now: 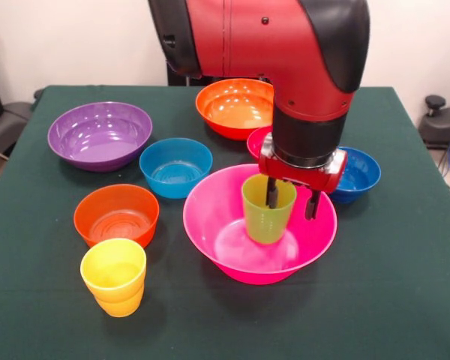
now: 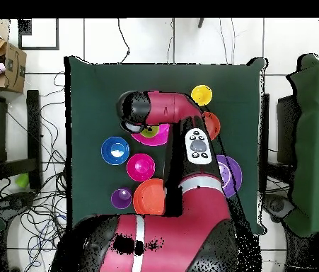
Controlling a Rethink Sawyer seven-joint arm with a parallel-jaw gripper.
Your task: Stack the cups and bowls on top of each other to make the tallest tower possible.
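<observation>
- No brand, label or readable writing shows on any cup, bowl or the arm.
- Cups counted: the front view shows two, a lime green cup (image 1: 268, 208) and a yellow cup (image 1: 114, 276). The overhead view shows a small purple round piece (image 2: 121, 197) near the robot's edge of the worktop (image 1: 405, 300); whether it is a cup I cannot tell.
- Bowls counted in the front view: seven. Big pink bowl (image 1: 259, 232), big purple bowl (image 1: 100, 135), big orange bowl (image 1: 235, 107), small orange bowl (image 1: 116, 215), light blue bowl (image 1: 175, 166), dark blue bowl (image 1: 356, 174), and a small pink bowl (image 1: 256, 141) mostly hidden behind the arm.
- The lime green cup stands upright inside the big pink bowl, near the middle of the worktop.
- The open pincer (image 1: 291, 197) straddles the lime green cup's rim, one finger inside the cup and the other outside it.
- No tower of more than these two pieces shows.
- The yellow cup stands upright near the front edge, towards the front-left corner, just beside the small orange bowl.
- The big purple bowl sits towards the far-left corner; the big orange bowl sits near the far edge.
- Open worktop lies along the front edge and the whole front-right corner; the right edge beyond the dark blue bowl is also free.
</observation>
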